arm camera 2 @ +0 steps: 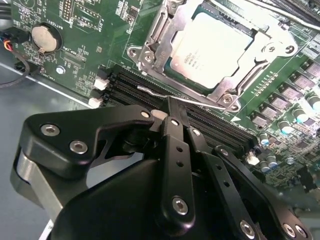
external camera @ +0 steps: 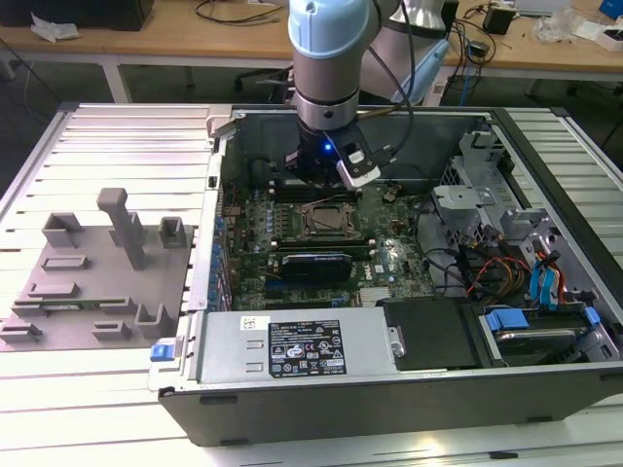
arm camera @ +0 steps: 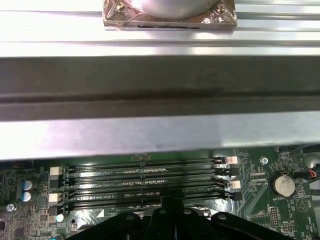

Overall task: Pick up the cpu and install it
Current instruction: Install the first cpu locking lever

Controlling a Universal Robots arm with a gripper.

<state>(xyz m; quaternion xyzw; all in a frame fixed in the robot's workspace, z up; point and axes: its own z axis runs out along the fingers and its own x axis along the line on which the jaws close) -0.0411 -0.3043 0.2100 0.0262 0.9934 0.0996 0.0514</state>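
- A ribbed, silver-grey aluminium table (external camera: pixel 107 136) spreads across the exterior view from its left edge to its right.
- An open dark-grey metal computer case (external camera: pixel 389 409) lies flat on the table, in the centre and towards the exterior view's right, with a green motherboard (external camera: pixel 253 268) inside.
- A flat grey plastic fixture plate (external camera: pixel 88 292) with upright blocks rests on the table at the exterior view's left, just beside the case.
- Pale wooden benches (external camera: pixel 175 39) with loose black cables cross the top of the exterior view, behind the table.
- A long silver power supply (external camera: pixel 292 345) with a black label sits along the case's near wall, in the lower centre of the exterior view.
- The light-blue and grey arm (external camera: pixel 326 49) enters at the top centre of the exterior view and points down into the case.
- Its black gripper (arm camera 2: pixel 171 102) hangs low over the black memory slots (arm camera: pixel 145 180). The fingers are pressed together with nothing seen between them.
- The cpu (arm camera 2: pixel 210 47), a flat square chip with a shiny silver-grey metal top, lies seated inside the bright metal socket frame (arm camera 2: pixel 150 50) on the motherboard, near the gripper but apart from it.
- A thin metal lever (arm camera 2: pixel 205 103) runs along the socket frame's edge, right at the fingertips. Whether they touch it cannot be told.
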